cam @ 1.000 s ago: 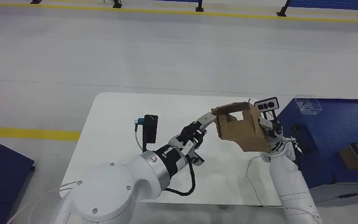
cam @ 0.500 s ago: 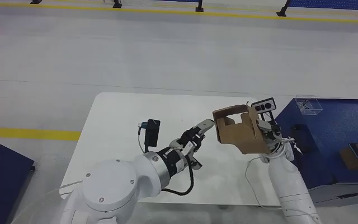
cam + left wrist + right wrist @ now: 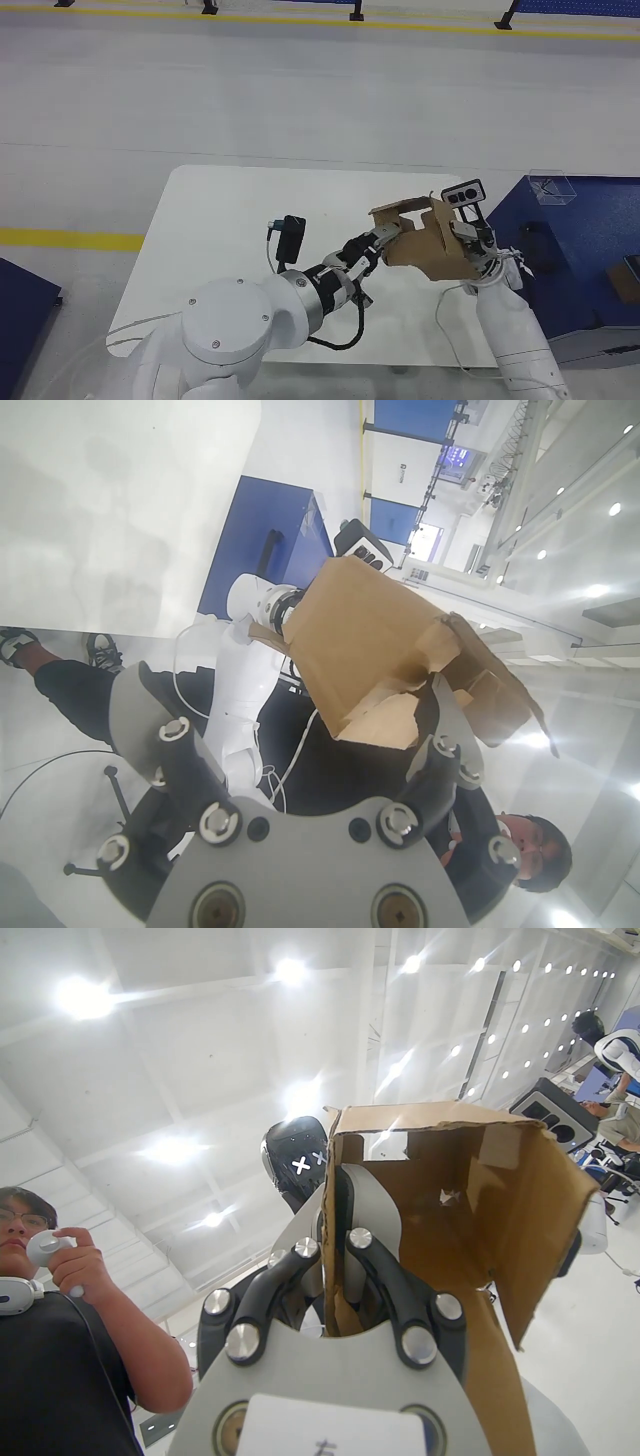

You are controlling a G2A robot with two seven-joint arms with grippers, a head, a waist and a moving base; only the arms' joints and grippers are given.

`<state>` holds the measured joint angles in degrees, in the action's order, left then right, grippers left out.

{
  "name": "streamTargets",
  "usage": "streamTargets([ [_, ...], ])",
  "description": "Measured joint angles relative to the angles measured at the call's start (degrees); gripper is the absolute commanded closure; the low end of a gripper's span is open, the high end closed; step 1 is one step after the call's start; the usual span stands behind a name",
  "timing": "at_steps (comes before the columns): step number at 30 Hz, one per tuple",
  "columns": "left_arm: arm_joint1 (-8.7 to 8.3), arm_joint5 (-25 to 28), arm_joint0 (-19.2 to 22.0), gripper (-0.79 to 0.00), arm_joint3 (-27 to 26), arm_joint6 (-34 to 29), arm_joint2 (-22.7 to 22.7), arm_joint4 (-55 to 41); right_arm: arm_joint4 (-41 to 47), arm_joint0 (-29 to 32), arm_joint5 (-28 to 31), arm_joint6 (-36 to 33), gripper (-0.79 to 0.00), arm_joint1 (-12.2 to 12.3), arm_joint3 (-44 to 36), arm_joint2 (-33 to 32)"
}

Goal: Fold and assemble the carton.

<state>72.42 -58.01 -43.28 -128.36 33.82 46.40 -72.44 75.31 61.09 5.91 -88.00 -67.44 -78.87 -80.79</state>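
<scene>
— Two grippers are working at one carton [image 3: 430, 245]. Which way is it pointing?

— It's hanging tilted in the air over the right part of the white table [image 3: 220, 230]. Its long axis is running roughly across the table. The open, flapped end is aiming at the left arm, and the other end is sitting at the right arm's gripper.

— Who's actually holding it?

— The right gripper [image 3: 334, 1208]. It's clenching one cardboard wall, with one finger inside the carton [image 3: 450, 1208] and one outside. From above, that pinch is showing at the carton's right end. The right wrist camera is looking along the hollow inside, and light is coming through gaps at the far end.

— And the left one?

— The left gripper [image 3: 282, 685] is standing wide open, grasping nothing. It's sitting just beside the carton's [image 3: 360, 635] open end. One fingertip [image 3: 440, 687] is lying against the ragged edge of a flap, though I can't tell whether it's really touching.

— Anything more from that side?

— The left wrist camera is showing a plain outer wall and that torn flap bending inward, which the top view is hiding underneath. In the top view the left gripper [image 3: 385, 240] is sitting at the carton's left edge, above the table.
</scene>
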Motion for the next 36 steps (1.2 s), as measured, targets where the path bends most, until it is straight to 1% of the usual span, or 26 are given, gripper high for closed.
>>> streamTargets([
  [4,0.37,0.00,0.68,-0.785,0.61,0.36,-1.21,-0.53,-1.02,0.21,0.35,0.00,0.000,0.16,-0.89,0.08],
  [6,0.45,0.00,0.87,-0.785,0.66,0.80,-1.10,-0.73,-1.77,0.20,1.34,0.00,0.000,0.27,-1.12,-0.10],
  [9,0.48,0.01,0.67,-0.785,0.14,1.61,0.14,-1.14,-3.09,-0.15,3.46,0.00,0.000,0.48,-0.94,-0.61],
  [14,0.24,0.07,-0.93,-0.785,-2.13,3.15,2.84,-0.67,-7.70,-0.89,8.13,0.00,0.000,1.26,-0.18,-2.17],
  [17,0.16,1.74,-2.27,-0.785,-3.89,3.01,4.43,0.50,-11.89,-1.56,10.49,0.00,0.000,1.91,-0.51,-3.23],
  [19,0.17,4.69,-3.22,-0.785,-4.58,1.45,5.68,1.28,-14.54,-1.88,10.46,0.00,0.000,2.20,-0.79,-4.71],
  [21,0.19,7.42,-3.56,-0.785,-4.68,0.63,6.19,1.45,-13.46,-1.74,10.84,0.47,0.000,2.05,-0.87,-5.91],
  [24,0.19,6.30,-3.53,-0.785,-4.64,0.80,6.09,1.41,-9.77,-1.51,11.75,1.37,0.000,1.71,-1.20,-6.68],
  [36,0.19,6.10,-3.52,-0.785,-4.64,0.82,6.08,1.41,-10.51,-1.52,11.70,1.32,0.000,1.73,-1.18,-6.61],
])
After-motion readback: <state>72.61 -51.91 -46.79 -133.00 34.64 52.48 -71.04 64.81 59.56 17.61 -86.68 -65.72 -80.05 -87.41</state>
